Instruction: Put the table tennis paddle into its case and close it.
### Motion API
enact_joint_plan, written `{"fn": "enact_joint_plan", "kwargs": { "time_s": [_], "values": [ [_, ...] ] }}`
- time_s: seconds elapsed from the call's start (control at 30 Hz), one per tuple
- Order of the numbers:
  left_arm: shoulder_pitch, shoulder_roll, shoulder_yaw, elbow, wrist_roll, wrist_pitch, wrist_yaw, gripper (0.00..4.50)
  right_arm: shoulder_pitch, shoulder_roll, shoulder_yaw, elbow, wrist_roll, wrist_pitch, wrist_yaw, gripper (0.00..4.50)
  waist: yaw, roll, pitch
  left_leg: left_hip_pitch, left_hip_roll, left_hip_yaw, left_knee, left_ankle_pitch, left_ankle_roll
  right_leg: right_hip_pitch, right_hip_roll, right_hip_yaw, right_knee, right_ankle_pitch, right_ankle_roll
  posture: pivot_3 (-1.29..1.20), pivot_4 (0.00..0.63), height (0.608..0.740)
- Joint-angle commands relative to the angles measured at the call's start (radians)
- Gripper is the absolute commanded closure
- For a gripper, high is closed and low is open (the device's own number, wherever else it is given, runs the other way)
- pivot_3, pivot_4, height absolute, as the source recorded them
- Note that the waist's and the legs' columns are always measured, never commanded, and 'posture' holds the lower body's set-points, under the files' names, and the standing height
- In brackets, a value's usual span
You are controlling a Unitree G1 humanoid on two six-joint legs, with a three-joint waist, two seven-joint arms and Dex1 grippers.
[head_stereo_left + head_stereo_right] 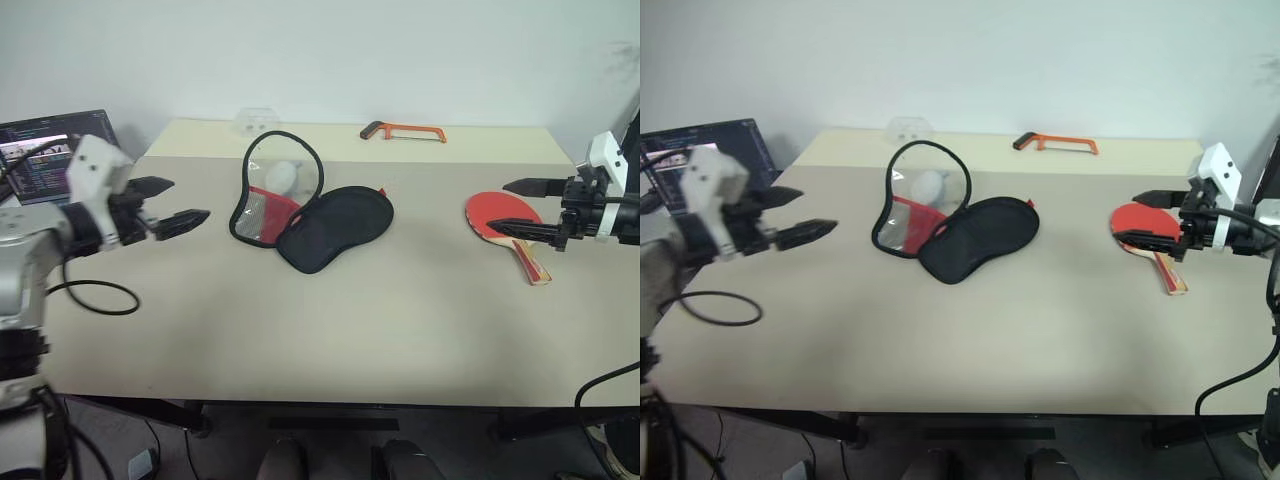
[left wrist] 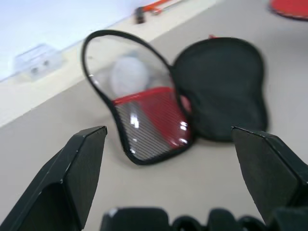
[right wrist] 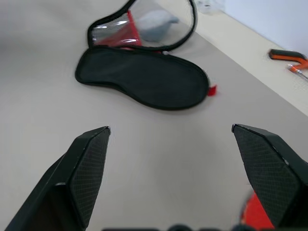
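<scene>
Both sets of jaws are spread wide with nothing between them. That goes for the left gripper (image 1: 170, 203), hanging over the left edge of the table (image 1: 330, 340), and the right gripper (image 1: 525, 208), up over the right edge.

One paddle (image 1: 505, 225) on the table, lying flat near the right edge, red face up, wooden handle pointing toward the front edge. The right gripper's lower finger sits over the red face in the head views; can't tell if it's actually touching.

One case (image 1: 305, 210), unzipped and folded open about midway along the table, a bit toward the back. Its black half (image 1: 335, 228) lies flat, and the clear-and-red mesh half (image 2: 149, 125) lies open right beside it, on the side nearer the left gripper. Something pale and rounded (image 2: 129, 77) shows through the clear part; too blurry to say what it is.

Other stuff: one orange hacksaw (image 1: 404, 131) along the back edge, one small clear plastic box (image 1: 257, 120) also at the back edge, and one laptop (image 1: 55, 150) with its screen lit off the back left corner.
</scene>
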Motion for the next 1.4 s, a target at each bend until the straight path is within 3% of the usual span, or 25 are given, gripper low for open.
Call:
{"fn": "enact_joint_plan", "kwargs": {
  "time_s": [0.03, 0.2, 0.6, 0.8, 0.9, 1.13, 1.4],
  "values": [
    [-0.126, -0.061, -0.049, 0.077, 0.066, 0.006, 0.101, 0.0, 0.013, 0.015, -0.027, -0.044, 0.016, -0.033, -0.024, 0.05, 0.0, 0.0, 0.0, 0.0, 0.0, 0.0, 0.0, 0.0, 0.0, 0.0, 0.0, 0.0, 0.0, 0.0, 0.0, 0.0, 0.15, 0.74],
    [-0.347, -0.17, -0.097, 0.396, 0.181, -0.025, 0.271, 0.0, 0.033, 0.043, -0.025, -0.108, 0.032, -0.003, -0.053, 0.05, -0.003, -0.001, 0.0, 0.0, 0.0, -0.001, 0.0, 0.0, 0.0, 0.0, 0.001, 0.0, 0.001, 0.0, 0.0, 0.0, 0.15, 0.74],
    [-0.461, -0.323, -0.106, 0.891, 0.282, -0.29, 0.385, 0.0, 0.112, 0.017, -0.062, -0.239, 0.068, 0.07, -0.109, 0.05, -0.004, -0.001, 0.001, -0.001, 0.0, -0.001, 0.0, 0.0, 0.0, 0.0, 0.001, 0.0, 0.001, 0.0, 0.0, 0.0, 0.15, 0.74],
    [-0.394, -0.375, -0.139, 0.685, 0.207, -0.227, 0.052, 0.0, 0.15, -0.005, -0.089, -0.278, 0.082, 0.09, -0.137, 0.05, -0.001, -0.002, 0.001, -0.001, 0.0, -0.001, 0.0, 0.0, -0.001, 0.0, 0.001, 0.0, 0.001, 0.0, 0.0, 0.0, 0.15, 0.74],
    [-0.346, -0.39, -0.201, 0.605, 0.238, -0.17, -0.019, 0.0, 0.161, -0.011, -0.094, -0.288, 0.087, 0.092, -0.148, 0.05, -0.003, -0.001, 0.001, -0.001, 0.0, -0.001, 0.0, 0.0, -0.001, 0.0, 0.001, 0.0, 0.001, 0.0, 0.0, 0.0, 0.15, 0.74],
    [-0.332, -0.472, -0.269, 0.671, 0.363, -0.2, 0.193, 0.0, 0.183, -0.016, -0.099, -0.311, 0.1, 0.102, -0.168, 0.05, -0.008, -0.002, 0.001, 0.0, 0.0, -0.002, 0.001, 0.0, 0.0, 0.001, 0.002, 0.0, 0.002, 0.0, 0.0, 0.0, 0.15, 0.74],
    [-0.318, -0.581, -0.256, 0.687, 0.351, -0.176, 0.247, 0.0, 0.179, -0.024, -0.092, -0.307, 0.108, 0.105, -0.172, 0.05, -0.003, -0.002, 0.001, 0.0, -0.001, -0.002, 0.001, 0.0, 0.0, 0.001, 0.001, 0.0, 0.001, 0.0, 0.0, 0.0, 0.15, 0.74]
  ]
}}
